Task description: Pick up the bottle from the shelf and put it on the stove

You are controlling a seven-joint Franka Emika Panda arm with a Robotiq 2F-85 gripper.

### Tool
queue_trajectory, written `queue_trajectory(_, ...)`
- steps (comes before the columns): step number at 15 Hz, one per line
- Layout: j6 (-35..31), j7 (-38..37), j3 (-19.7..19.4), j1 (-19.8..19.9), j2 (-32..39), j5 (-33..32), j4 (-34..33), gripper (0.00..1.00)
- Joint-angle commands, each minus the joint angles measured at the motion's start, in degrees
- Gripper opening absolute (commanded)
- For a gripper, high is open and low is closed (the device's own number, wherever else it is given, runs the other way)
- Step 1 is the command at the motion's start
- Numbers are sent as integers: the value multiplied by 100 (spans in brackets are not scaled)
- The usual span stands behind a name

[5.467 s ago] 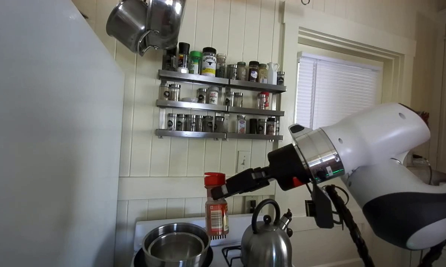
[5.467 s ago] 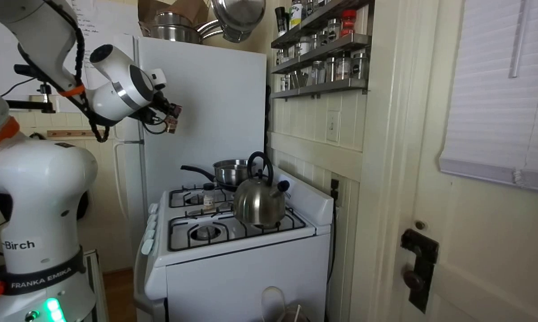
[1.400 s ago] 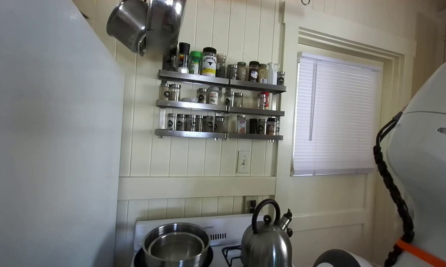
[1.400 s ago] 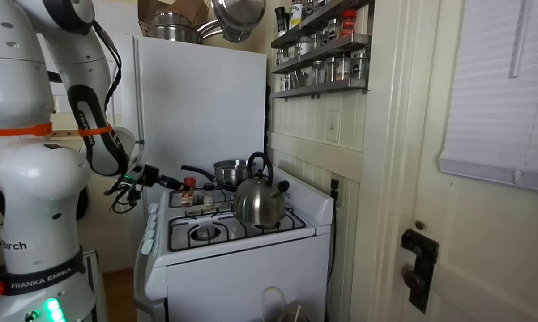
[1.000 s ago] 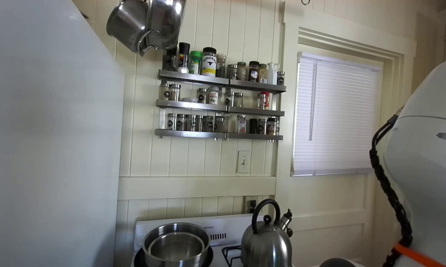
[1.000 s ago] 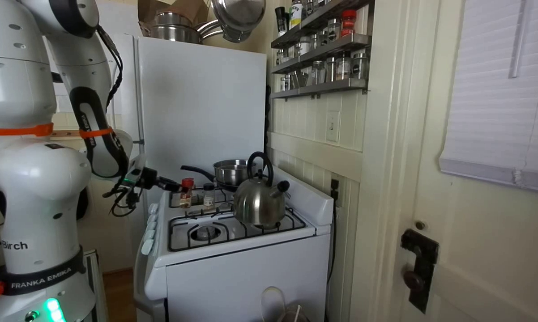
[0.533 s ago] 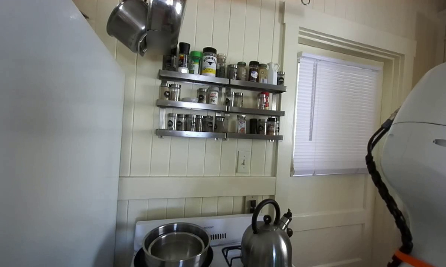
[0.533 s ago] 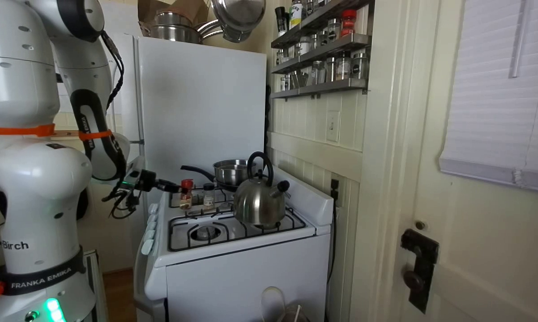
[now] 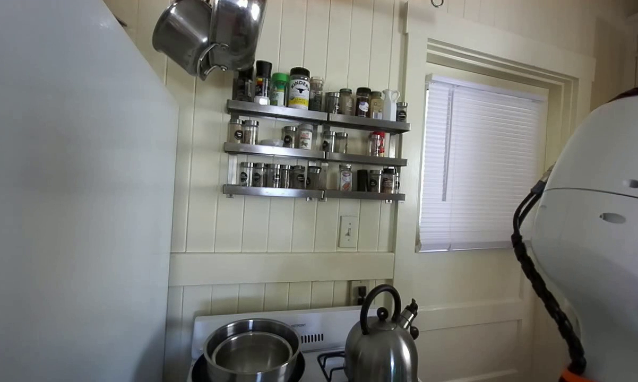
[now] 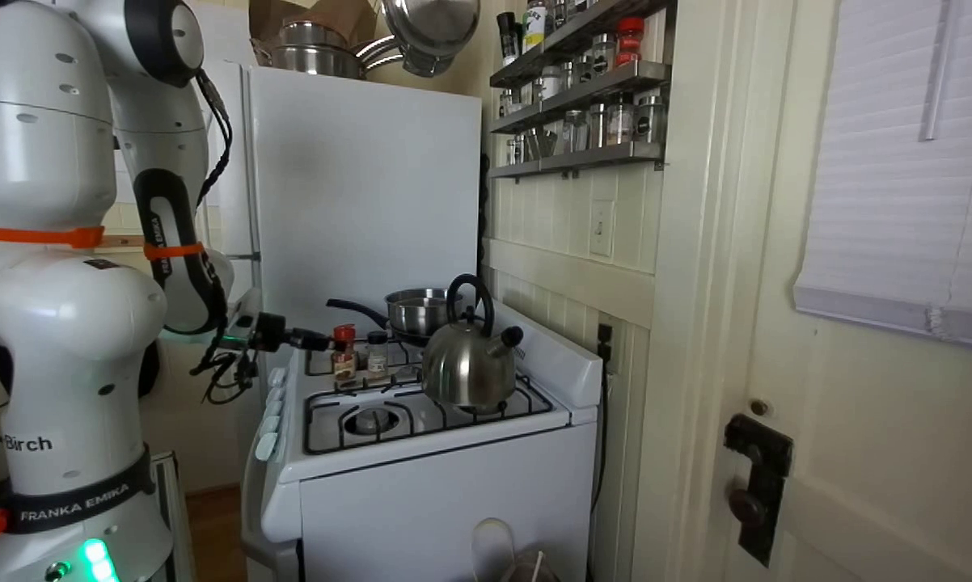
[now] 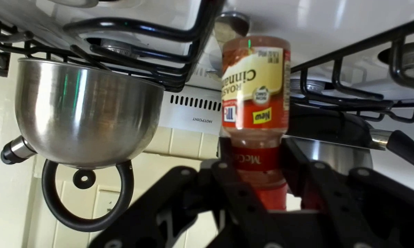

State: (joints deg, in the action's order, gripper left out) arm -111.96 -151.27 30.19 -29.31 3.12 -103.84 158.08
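Held high earlier, the red-capped cinnamon bottle [image 11: 253,86] is now down at the gas stove [image 10: 445,493], upright near the black-capped jar [image 10: 378,360]. The fingers [image 11: 296,162] grip its neck; contact with the stove is unclear.

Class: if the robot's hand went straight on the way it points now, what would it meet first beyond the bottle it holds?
Probably the black-capped jar, beyond the bottle that the hand grips; depth is unclear, so they might not line up.
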Motion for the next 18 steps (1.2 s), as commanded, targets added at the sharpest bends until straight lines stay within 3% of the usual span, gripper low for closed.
queue_trajectory(1, 403, -434, 35, -37, 258, -245, -2, 13)
queue_trajectory(9, 482, -725, 65, -11, 284, -701, -83, 13)
queue_trajectory(18, -19, -665, 141, 35, -120, -585, -8, 13)
